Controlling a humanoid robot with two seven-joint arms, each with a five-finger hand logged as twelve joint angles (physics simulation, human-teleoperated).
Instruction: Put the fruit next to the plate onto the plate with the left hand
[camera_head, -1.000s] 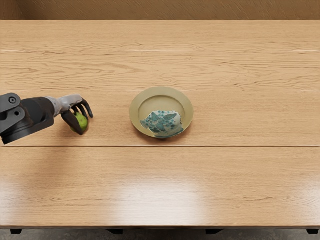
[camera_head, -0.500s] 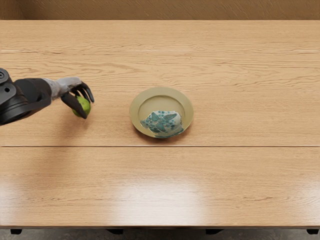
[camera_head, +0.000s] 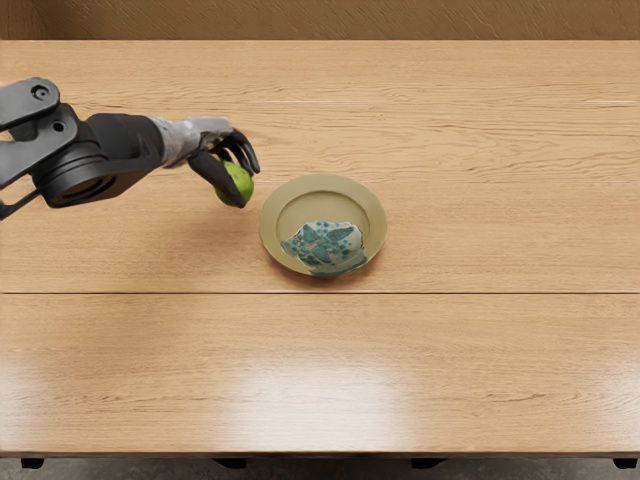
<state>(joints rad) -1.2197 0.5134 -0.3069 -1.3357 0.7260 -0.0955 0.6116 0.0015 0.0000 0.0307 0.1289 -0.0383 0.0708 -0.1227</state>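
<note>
Change since 0.5 s ago: left hand and the green fruit it carries have travelled rightward, from well apart from the plate to just beside its left rim; the arm now reaches further in from the picture's left edge.
Unmoved: the plate and the blue-green patterned object lying on its near half (what that object is cannot be told).
Done so far: the fruit is picked up and looks clear of the wooden table, with most of the carry covered.
Left to do: 2 steps by my judgement, bringing the fruit over the plate and letting it go there; it is not yet on the plate.
Fruit position: inside the hand, just left of the plate's rim, apparently not yet above it.
Hand state: dark fingers curled over the top of the fruit, thumb across its near left side, closed around it.
Arm pose: forearm stretched out rightward, slanting slightly up in the picture, palm turned toward the fruit.
Free landing spot: the plate's far half looks bare.
Right arm: nowhere in the view.
</note>
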